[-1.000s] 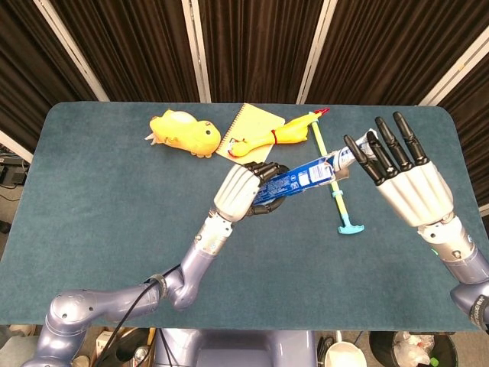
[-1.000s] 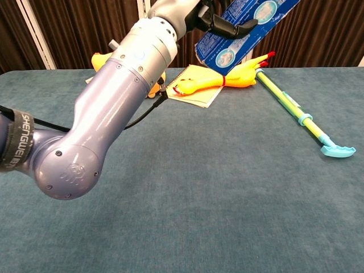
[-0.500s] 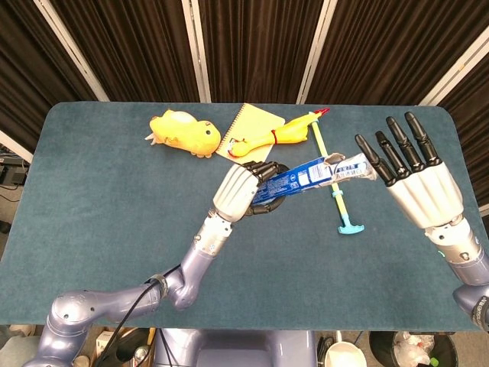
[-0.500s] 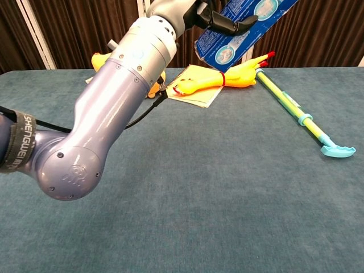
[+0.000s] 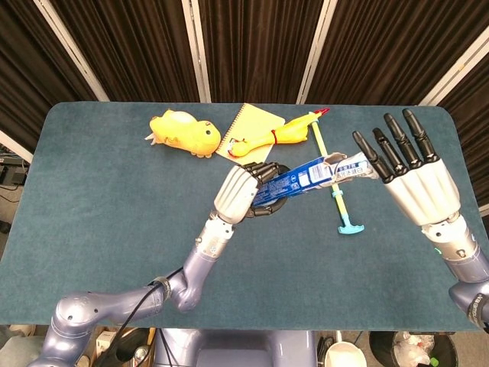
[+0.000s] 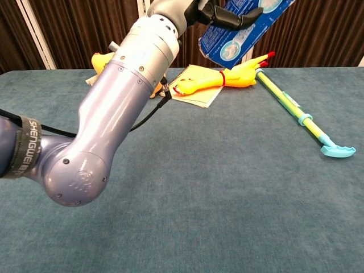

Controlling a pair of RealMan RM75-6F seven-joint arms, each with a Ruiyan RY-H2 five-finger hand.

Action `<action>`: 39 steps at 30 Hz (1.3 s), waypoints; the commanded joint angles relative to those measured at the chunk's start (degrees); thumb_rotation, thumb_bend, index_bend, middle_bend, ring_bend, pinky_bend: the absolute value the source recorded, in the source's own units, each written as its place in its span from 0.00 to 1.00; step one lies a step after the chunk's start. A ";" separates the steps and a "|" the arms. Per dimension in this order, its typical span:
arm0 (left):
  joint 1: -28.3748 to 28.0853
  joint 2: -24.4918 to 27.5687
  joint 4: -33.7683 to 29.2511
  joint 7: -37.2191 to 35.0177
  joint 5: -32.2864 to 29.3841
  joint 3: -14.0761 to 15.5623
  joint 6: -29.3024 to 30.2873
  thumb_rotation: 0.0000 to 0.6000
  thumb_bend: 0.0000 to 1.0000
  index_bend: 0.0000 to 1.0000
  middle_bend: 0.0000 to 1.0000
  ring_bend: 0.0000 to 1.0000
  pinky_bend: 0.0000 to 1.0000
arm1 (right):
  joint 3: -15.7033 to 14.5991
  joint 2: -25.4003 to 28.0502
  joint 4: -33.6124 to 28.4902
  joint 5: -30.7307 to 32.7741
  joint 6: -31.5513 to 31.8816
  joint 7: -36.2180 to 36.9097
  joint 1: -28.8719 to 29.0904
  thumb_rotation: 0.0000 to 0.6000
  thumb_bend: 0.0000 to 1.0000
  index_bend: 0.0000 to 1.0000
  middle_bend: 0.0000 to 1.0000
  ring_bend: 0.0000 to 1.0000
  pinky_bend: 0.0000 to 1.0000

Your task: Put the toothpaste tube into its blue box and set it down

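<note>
My left hand (image 5: pixel 240 191) grips the blue toothpaste box (image 5: pixel 294 181) near its lower end and holds it tilted above the table. The chest view shows the same box (image 6: pixel 242 29) at the top edge, with the left hand's fingers (image 6: pixel 223 16) wrapped over it. The toothpaste tube (image 5: pixel 353 169) sticks a short way out of the box's open right end. My right hand (image 5: pixel 411 174) hangs just right of the tube's end with its fingers straight and spread. It holds nothing, and I cannot tell whether a finger touches the tube.
At the back of the blue table lie a yellow duck toy (image 5: pixel 183 131), a yellow notebook (image 5: pixel 256 122) and a rubber chicken (image 5: pixel 281 136). A long green-yellow stick with a teal end (image 5: pixel 337 191) lies under the box. My left arm (image 6: pixel 114 125) fills the chest view's left.
The tube has slid deeper into the box and now lies in line with it. My right hand moved a little to the right with fingers spread, then edged slightly back.
</note>
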 commanded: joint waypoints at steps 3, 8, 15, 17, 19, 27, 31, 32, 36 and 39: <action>0.62 -0.94 -0.13 -2.28 -0.04 -0.68 2.28 1.00 0.50 0.41 0.55 0.51 0.60 | 0.42 0.30 0.32 2.32 -0.18 0.07 -1.21 1.00 0.54 0.07 0.38 0.17 0.17; 3.04 -1.22 -0.50 -5.53 1.18 0.60 6.27 1.00 0.50 0.41 0.54 0.51 0.59 | -0.10 0.07 1.19 3.55 -0.49 1.02 -2.27 1.00 0.54 0.07 0.38 0.17 0.17; 6.55 -1.36 -0.63 -10.16 2.06 2.30 10.47 1.00 0.50 0.38 0.51 0.47 0.58 | 0.13 -0.31 0.80 4.98 -1.18 0.69 -2.57 1.00 0.54 0.07 0.38 0.17 0.17; 7.11 -1.25 -0.20 -11.64 2.71 2.66 11.51 1.00 0.50 0.35 0.47 0.44 0.56 | 0.35 -0.40 0.36 5.43 -1.33 0.61 -2.57 1.00 0.54 0.07 0.38 0.17 0.17; 7.39 -1.35 0.64 -12.74 3.00 3.11 11.55 1.00 0.52 0.35 0.48 0.44 0.56 | 0.38 -0.55 -0.15 5.58 -1.74 0.24 -2.41 1.00 0.54 0.07 0.38 0.17 0.17; 8.02 -2.14 2.99 -13.53 3.06 4.25 10.63 1.00 0.63 0.42 0.56 0.53 0.65 | -0.28 -0.84 -0.84 4.98 -2.07 -0.58 -2.51 1.00 0.54 0.07 0.38 0.17 0.17; 8.45 -2.19 3.86 -14.33 3.65 4.94 10.92 1.00 0.61 0.41 0.55 0.52 0.64 | -0.29 -0.90 -0.81 5.26 -2.35 -0.57 -2.56 1.00 0.54 0.07 0.38 0.18 0.17; 8.48 -2.18 4.11 -14.37 3.85 5.07 11.02 1.00 0.60 0.41 0.55 0.52 0.64 | -0.31 -0.92 -0.78 5.30 -2.35 -0.54 -2.62 1.00 0.54 0.07 0.38 0.18 0.17; 8.47 -2.56 4.34 -15.45 4.20 4.68 11.87 1.00 0.61 0.41 0.55 0.52 0.63 | -0.42 -1.02 -0.49 5.27 -2.21 -0.40 -2.80 1.00 0.54 0.07 0.38 0.17 0.17; 8.25 -2.73 4.37 -15.97 4.57 4.34 12.44 1.00 0.56 0.39 0.51 0.48 0.62 | -0.30 -1.04 -0.50 5.36 -2.04 -0.15 -2.84 1.00 0.54 0.07 0.38 0.17 0.17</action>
